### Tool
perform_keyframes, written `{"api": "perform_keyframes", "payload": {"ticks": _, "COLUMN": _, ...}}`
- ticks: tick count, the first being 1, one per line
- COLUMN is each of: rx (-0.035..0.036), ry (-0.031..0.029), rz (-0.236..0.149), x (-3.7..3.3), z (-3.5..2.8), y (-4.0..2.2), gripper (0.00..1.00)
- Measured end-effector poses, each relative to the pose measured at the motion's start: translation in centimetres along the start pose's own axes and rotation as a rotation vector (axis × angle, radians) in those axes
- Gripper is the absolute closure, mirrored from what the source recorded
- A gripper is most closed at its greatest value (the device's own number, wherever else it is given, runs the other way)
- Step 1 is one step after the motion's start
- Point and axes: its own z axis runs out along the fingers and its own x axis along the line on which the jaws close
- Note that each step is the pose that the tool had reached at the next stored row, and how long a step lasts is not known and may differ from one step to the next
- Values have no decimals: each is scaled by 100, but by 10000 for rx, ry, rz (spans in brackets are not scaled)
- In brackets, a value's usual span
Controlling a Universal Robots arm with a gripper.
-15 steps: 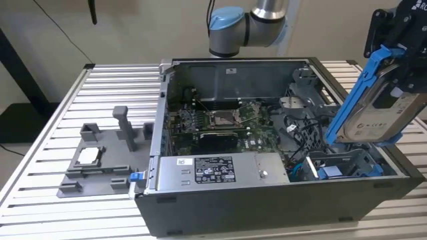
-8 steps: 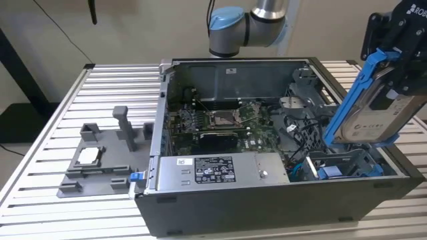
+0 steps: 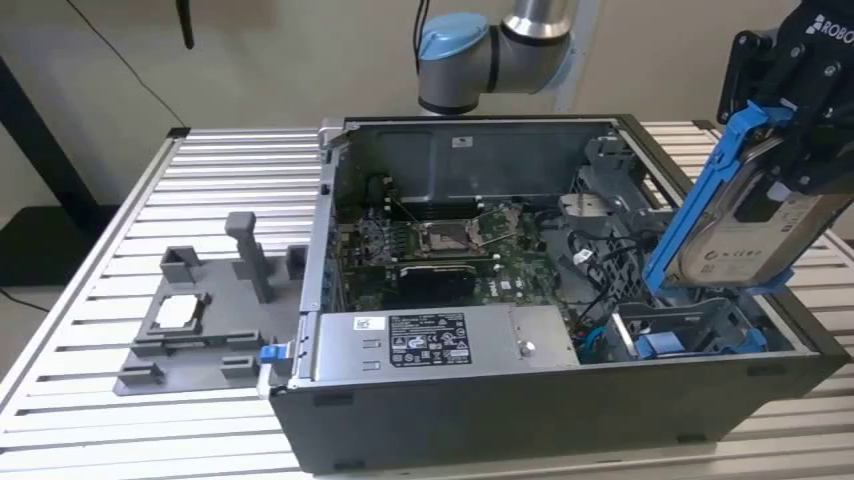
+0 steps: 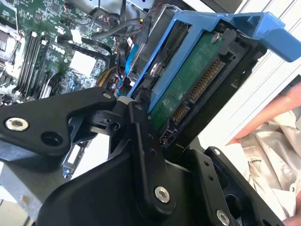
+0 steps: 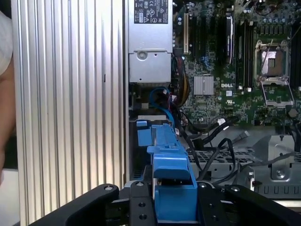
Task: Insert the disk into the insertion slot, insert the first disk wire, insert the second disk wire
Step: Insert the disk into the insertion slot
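My gripper (image 3: 798, 140) is shut on the disk (image 3: 731, 225), a silver drive with a pale label in a bright blue carrier. It hangs tilted at the exterior view's right, over the near right corner of the open computer case. Just under its lower end is the insertion slot (image 3: 687, 325), a dark metal cage. The second wrist view shows the disk's green circuit board (image 4: 188, 82) between my black fingers (image 4: 141, 117). In the first wrist view the blue carrier edge (image 5: 170, 183) sits in my gripper (image 5: 173, 207) above the slot (image 5: 141, 155). Loose black cables (image 5: 211, 136) and a blue cable (image 5: 160, 94) lie beside the cage.
The case holds a motherboard (image 3: 441, 245) and a silver power supply (image 3: 427, 338). A grey printed fixture (image 3: 200, 320) with upright posts stands on the slatted table (image 3: 80, 330) at the exterior view's left. A person's arm (image 4: 268, 117) and white cloth are close by.
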Motion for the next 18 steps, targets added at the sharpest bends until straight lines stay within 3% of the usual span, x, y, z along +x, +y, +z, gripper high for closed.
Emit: {"api": "perform_keyframes", "payload": {"ticks": 18, "rx": 0, "ry": 0, "rz": -1, "x": -43, "z": 43, "y": 8, "gripper": 67}}
